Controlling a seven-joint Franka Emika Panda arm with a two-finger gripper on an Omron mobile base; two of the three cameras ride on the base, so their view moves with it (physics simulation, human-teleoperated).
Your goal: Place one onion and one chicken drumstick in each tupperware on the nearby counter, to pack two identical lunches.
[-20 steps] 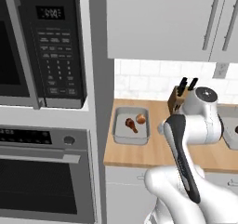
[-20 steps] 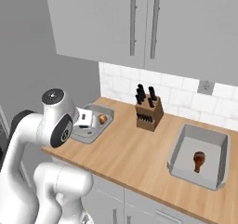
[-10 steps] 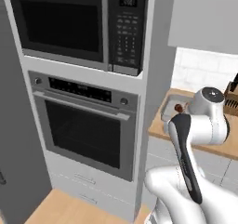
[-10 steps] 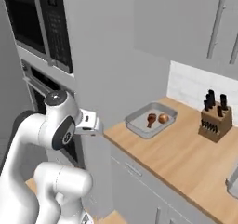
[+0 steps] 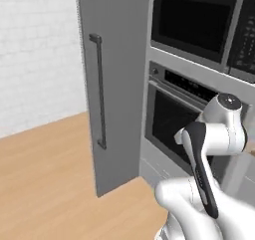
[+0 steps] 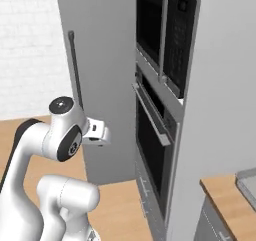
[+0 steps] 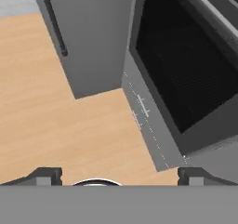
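Observation:
My gripper [image 7: 119, 177] is open, its two dark fingertips [image 7: 44, 175] standing wide apart with nothing between them. It points down at the wooden floor in front of the wall oven. In the right base view the hand [image 6: 96, 133] sticks out to the right of the arm's top joint. The end of the counter [image 6: 222, 197] shows at the bottom right, with the grey corner of a tupperware [image 6: 248, 183] on it at the frame's edge. The onion and the chicken drumstick are out of view.
A tall grey cabinet door with a long dark handle [image 5: 99, 89] stands left of the wall oven [image 5: 184, 114]. A microwave [image 5: 199, 20] sits above the oven. The oven's dark glass [image 7: 186, 69] is close on the hand's right. Open wooden floor [image 5: 45, 174] lies to the left.
The whole picture has swung left: the camera moved from the counter with tray and knife block to the oven and tall cabinet. The gripper stays open.

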